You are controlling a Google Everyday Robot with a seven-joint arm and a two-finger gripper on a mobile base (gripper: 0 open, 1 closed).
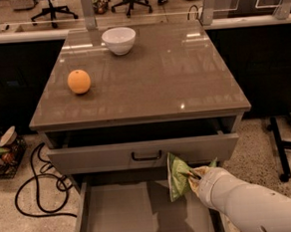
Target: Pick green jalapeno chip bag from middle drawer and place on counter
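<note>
Tool (pixel 193 174), at the tip of the white arm (pixel 251 205), pinches the crinkly light-green jalapeno chip bag (pixel 177 178) by its middle, just below and right of the black handle (pixel 147 156) on the grey upper drawer front (pixel 88 159). Bag hangs upright, long axis vertical, clear above the floor of the open wide grey middle drawer (pixel 127 214), which lies below that front. Above and beyond that front lies the glossy grey-brown square desk (pixel 173 81). Judgement: the move needed is up, then away over the front.

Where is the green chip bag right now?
The green chip bag is held in the end effector, low and right of centre, above the open middle drawer, just right of the black handle.
</note>
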